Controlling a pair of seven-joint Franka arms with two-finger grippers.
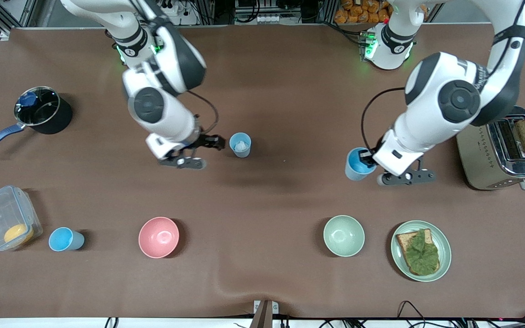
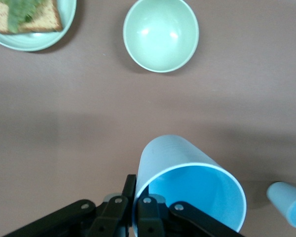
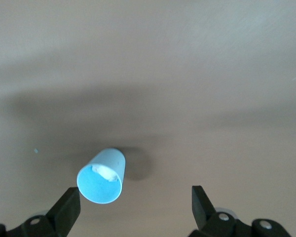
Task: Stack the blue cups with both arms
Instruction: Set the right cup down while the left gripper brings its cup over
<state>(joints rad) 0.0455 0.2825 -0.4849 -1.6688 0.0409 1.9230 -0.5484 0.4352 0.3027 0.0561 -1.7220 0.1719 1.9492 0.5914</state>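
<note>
Blue cups are three in number on and over the brown surface (image 1: 271,82), but the two white arms are the biggest things in view. Coming from its base at the surface's upper edge, the left arm (image 1: 445,109) bends down so that its claw (image 1: 368,160) hangs over the surface near the toaster (image 1: 499,155), between that toaster and the middle. This left claw is closed on the rim of one blue cup (image 1: 357,165), one finger inside the wall and one outside; in the left wrist view the held cup (image 2: 190,185) shows a pale blue tapered wall and a brighter blue inside. The right arm (image 1: 162,105) reaches down toward the middle, and its claw (image 1: 211,148) is high above and to one side of a second blue cup (image 1: 240,145) that stands upright on the surface with something small and whitish inside. The right claw is spread wide and grips nothing; in the right wrist view its fingertips (image 3: 68,210) stand well apart with that cup (image 3: 102,176) ahead of them, nearer one fingertip. A third blue cup (image 1: 65,239) stands upright near the front camera, toward the right arm's end, between the clear container (image 1: 5,223) and the pink bowl (image 1: 158,237). The pale green bowl (image 1: 343,235) sits beside the plate (image 1: 445,241) with toast.
</note>
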